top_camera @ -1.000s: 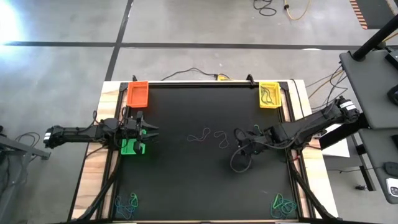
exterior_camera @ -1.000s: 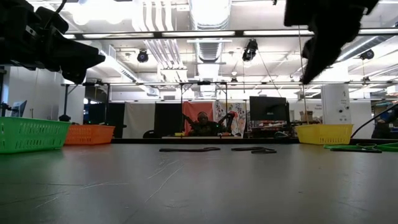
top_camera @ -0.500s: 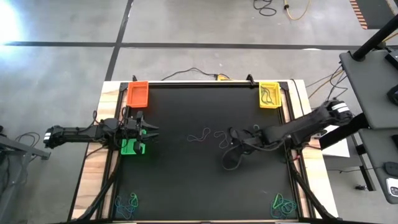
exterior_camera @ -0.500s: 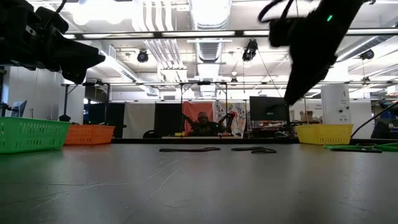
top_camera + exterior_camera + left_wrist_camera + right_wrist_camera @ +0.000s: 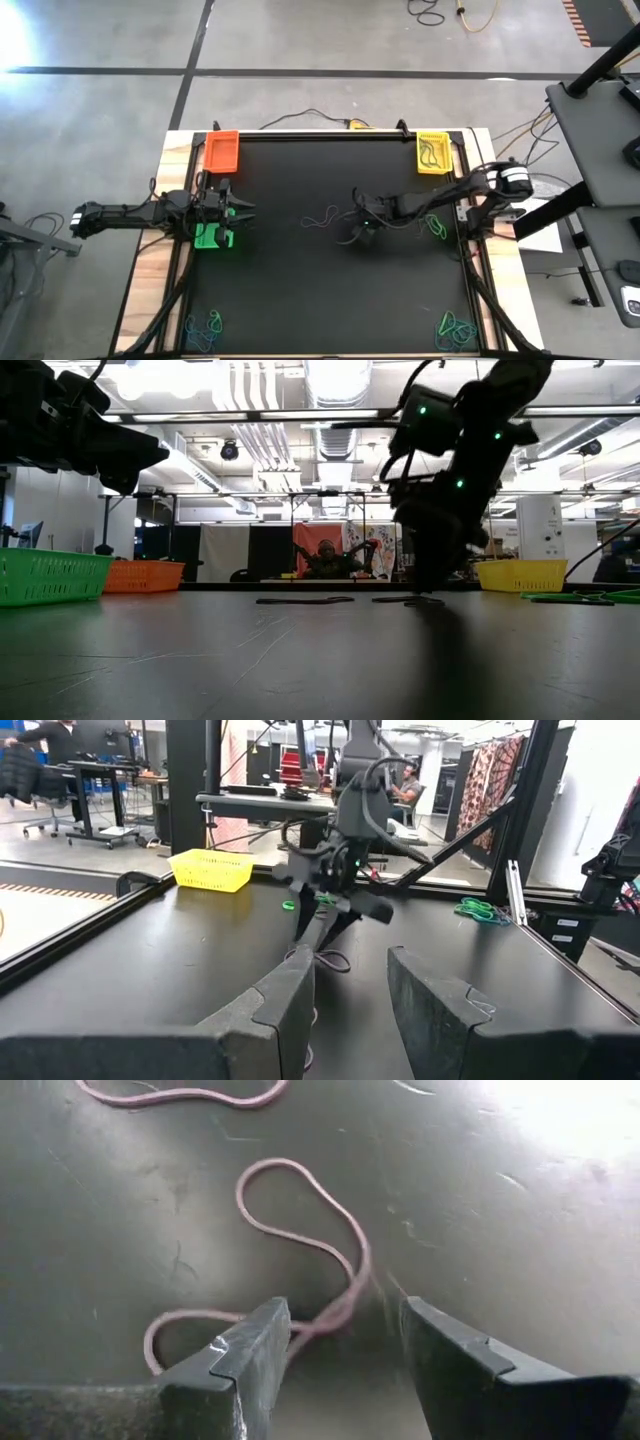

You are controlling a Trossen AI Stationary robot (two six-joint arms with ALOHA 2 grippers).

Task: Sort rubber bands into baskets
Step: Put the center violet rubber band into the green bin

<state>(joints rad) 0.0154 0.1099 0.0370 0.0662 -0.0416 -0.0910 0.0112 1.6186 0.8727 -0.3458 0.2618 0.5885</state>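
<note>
the black table (image 5: 300, 290) fills the middle of the high view, wooden edges showing, grey concrete floor around it. orange basket (image 5: 221, 151) upper left, yellow basket (image 5: 433, 153) upper right, green basket (image 5: 213, 236) at the left edge under the left gripper (image 5: 240, 212), whose fingers stand part open, holding nothing. the right gripper (image 5: 340, 1355), mid-table, has its fingers spread around a pinkish rubber band (image 5: 300, 1230) (not yet pinched). a person sits in the room beyond, low view.

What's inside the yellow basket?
The yellow basket at the table's far right corner has a few dark rubber bands lying on its floor. I can't tell their color or how many. Its mesh walls hide the contents in the low view.
</note>
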